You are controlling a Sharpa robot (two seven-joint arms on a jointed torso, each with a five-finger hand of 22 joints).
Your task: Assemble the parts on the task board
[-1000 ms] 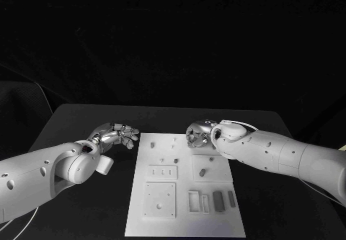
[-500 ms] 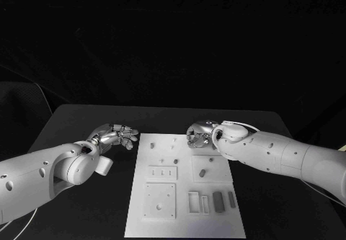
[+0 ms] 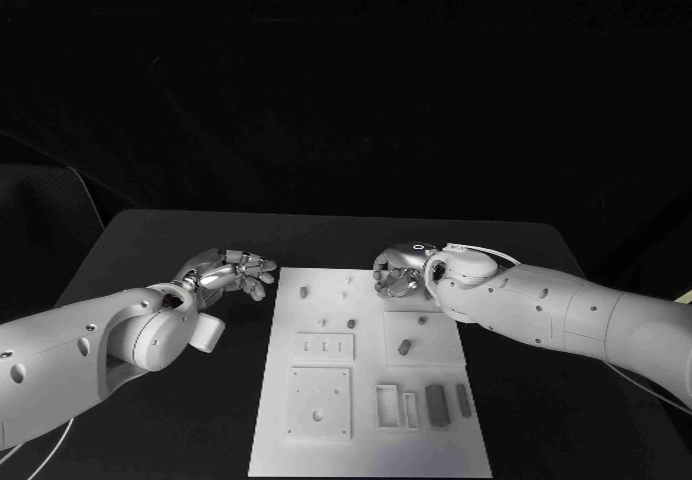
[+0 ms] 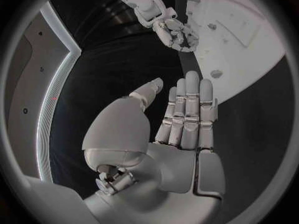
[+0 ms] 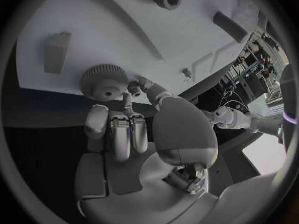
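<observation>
The right hand [image 3: 397, 272] is at the far right corner of the task board [image 3: 368, 440]. In the right wrist view its fingers [image 5: 121, 129] curl against a toothed gear [image 5: 103, 81], and the thumb comes in from the other side; the hand appears to pinch a small part beside the gear, though the contact itself is partly hidden. The left hand [image 3: 231, 270] hovers over the black table [image 3: 173, 230], just beside the board's far left edge, fingers extended and apart, holding nothing.

Step in hand, as judged: gripping the small part beside the gear at the board's far right corner.

Procedure for seating the gear:
- Keep the gear's flat face parallel to the board.
- Centre its bore over the mating post before pressing; whether it is already seated cannot be told.
- Apply force along the bore axis only, to avoid binding.
- Keep the left hand off the board.

Orientation: the gear is a disc with no long axis. Its flat face lies toward the board and its bore axis stands roughly perpendicular to the surface.
</observation>
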